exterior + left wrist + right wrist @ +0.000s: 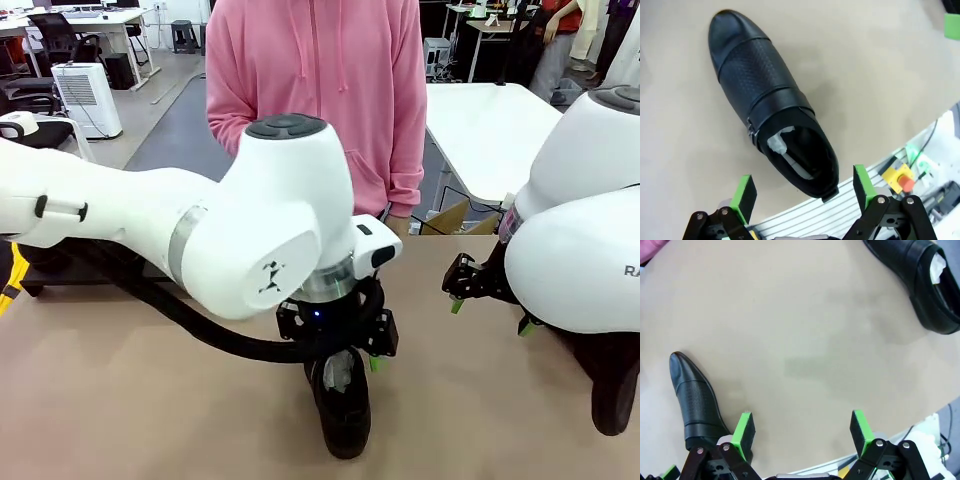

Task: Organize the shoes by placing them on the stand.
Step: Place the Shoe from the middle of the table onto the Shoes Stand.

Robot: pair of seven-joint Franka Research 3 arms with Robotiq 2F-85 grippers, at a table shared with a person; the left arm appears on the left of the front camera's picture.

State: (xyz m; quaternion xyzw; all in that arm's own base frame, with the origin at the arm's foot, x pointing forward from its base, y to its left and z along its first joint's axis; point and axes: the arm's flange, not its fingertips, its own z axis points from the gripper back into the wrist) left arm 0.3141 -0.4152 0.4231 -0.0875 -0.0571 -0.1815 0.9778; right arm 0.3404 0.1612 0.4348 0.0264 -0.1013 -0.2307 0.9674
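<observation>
A black glossy shoe with white paper stuffing lies near the table's front edge, toe away from the robot. My left gripper hangs open just above its heel end. In the left wrist view that shoe lies diagonally, and the heel opening sits between the spread green pads of the left gripper, not touching them. My right gripper is open over bare table. Its wrist view has the perforated shoe at lower left and another shoe at top right, with the right gripper empty. A low black platform, apparently the stand, is partly visible behind the left arm.
A person in a pink hoodie stands at the far side of the table. A further black shoe lies at the right edge, half hidden by the right arm. A cardboard box sits beyond the far edge. Bare tabletop lies between the two arms.
</observation>
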